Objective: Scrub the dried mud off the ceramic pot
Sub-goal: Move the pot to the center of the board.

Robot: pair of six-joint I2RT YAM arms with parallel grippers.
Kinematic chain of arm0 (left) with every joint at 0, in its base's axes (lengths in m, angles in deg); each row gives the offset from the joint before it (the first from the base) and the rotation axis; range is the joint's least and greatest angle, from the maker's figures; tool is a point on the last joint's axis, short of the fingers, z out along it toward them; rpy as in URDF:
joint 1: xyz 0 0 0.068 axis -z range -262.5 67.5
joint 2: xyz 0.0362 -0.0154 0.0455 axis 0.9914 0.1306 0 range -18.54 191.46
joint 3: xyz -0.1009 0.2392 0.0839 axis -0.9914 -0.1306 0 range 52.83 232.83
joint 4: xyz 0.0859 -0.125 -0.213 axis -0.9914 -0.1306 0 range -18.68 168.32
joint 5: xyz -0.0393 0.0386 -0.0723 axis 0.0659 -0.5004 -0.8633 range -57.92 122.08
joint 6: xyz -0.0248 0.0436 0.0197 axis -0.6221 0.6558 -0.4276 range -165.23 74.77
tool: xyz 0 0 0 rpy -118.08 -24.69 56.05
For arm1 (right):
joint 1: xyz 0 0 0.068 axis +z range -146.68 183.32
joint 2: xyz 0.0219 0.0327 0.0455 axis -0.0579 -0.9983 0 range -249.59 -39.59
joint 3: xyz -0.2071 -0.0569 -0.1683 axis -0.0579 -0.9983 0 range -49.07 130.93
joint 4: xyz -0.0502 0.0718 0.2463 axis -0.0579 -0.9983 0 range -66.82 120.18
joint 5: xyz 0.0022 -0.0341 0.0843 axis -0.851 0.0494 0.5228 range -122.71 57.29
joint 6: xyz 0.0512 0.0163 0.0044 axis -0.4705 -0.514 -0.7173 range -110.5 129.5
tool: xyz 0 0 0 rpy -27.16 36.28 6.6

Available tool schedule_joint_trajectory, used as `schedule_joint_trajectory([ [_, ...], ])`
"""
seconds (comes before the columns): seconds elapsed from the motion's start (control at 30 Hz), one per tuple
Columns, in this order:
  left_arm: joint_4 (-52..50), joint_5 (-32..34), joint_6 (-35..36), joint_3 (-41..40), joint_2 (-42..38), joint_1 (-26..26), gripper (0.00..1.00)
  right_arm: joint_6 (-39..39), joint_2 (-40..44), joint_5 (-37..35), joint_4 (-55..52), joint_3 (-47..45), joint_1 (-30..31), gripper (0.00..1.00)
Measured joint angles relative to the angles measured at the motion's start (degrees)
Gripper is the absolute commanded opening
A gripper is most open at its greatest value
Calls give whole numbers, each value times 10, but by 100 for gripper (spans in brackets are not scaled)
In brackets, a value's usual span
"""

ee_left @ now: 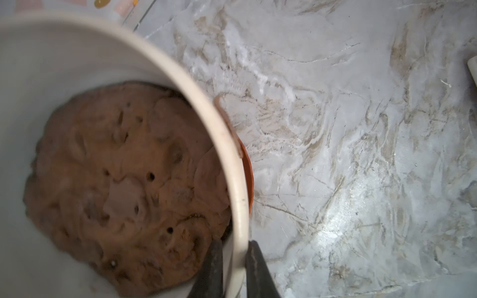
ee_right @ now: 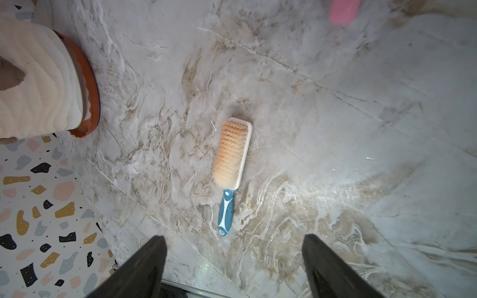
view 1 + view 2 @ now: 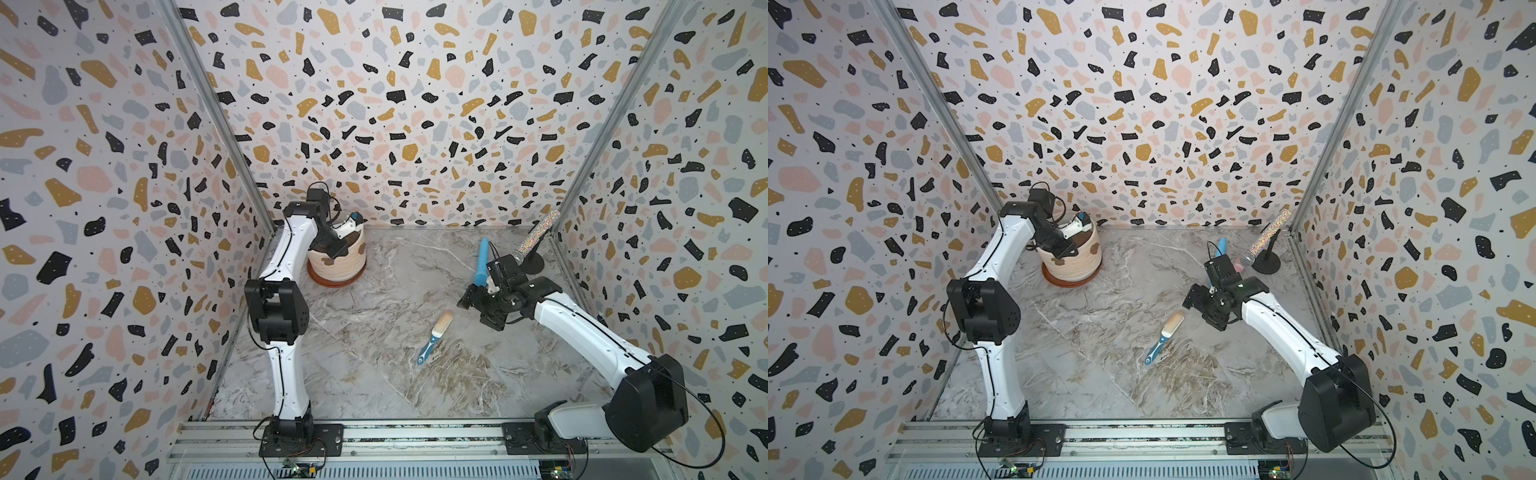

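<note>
Ceramic pot [image 3: 345, 268], one, upright, axis vertical; dried mud [image 3: 328, 261], two patches on wall; left hand [image 1: 233, 246] clamped on rim; right hand [image 2: 235, 237] spread, one brush [image 2: 232, 154] ahead.

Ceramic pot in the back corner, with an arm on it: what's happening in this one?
The left gripper has its fingers closed on the rim of the cream-white ribbed ceramic pot, one inside and one outside, apparently steadying it. The right gripper hangs open above the blue-handled scrubbing brush with pale bristles, which lies untouched on the marble table. Patches of brown dried mud show on the pot's side; no scrubbing has begun.
</note>
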Motion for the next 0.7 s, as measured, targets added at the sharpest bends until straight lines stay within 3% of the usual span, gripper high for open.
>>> schedule_joint_trajectory([
  [0.33, 33, 68, -42, -48, -32, 45, 1, 8, 0, -13, -26, -8, 0, 90],
  [0.5, 36, 103, -88, -75, -53, 93, 0, 26, 0, -20, -46, -17, 0, 91],
  [0.7, 15, 92, -144, -74, -57, 158, 0, 40, 0, -20, -68, -23, 0, 91],
])
